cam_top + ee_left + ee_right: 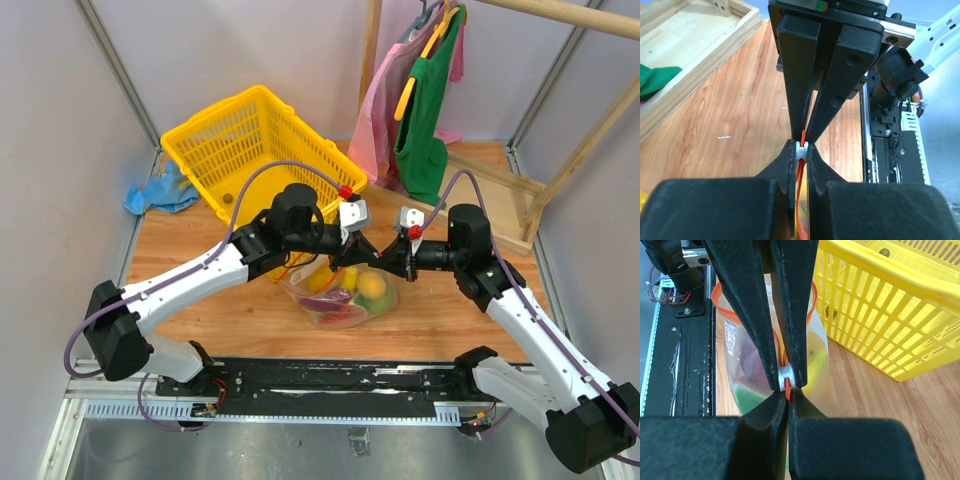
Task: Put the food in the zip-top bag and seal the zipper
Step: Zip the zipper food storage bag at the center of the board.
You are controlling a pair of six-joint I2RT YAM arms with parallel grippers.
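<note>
Wooden table (200, 245) is seen beneath two arms bent inward until their tips meet, just on the near side of the yellow basket (250, 140). The left hand (800, 152) and the right hand (786, 396) are each clamped on the zipper (720, 305), nose to nose at a white slider (785, 374). The food (355, 292) is held inside the zip-top bag (300, 290), which rests near the basket. The zipper edge is turned upward, and beyond the pinch the mouth is looped open.

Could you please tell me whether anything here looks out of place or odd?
Only one thing: the clear crinkly plastic zip-top bag is not sealed; in the right wrist view its thin red-orange zipper strip bows open in a loop beyond the right fingers pinching it. Nothing looks spilled or damaged.
</note>
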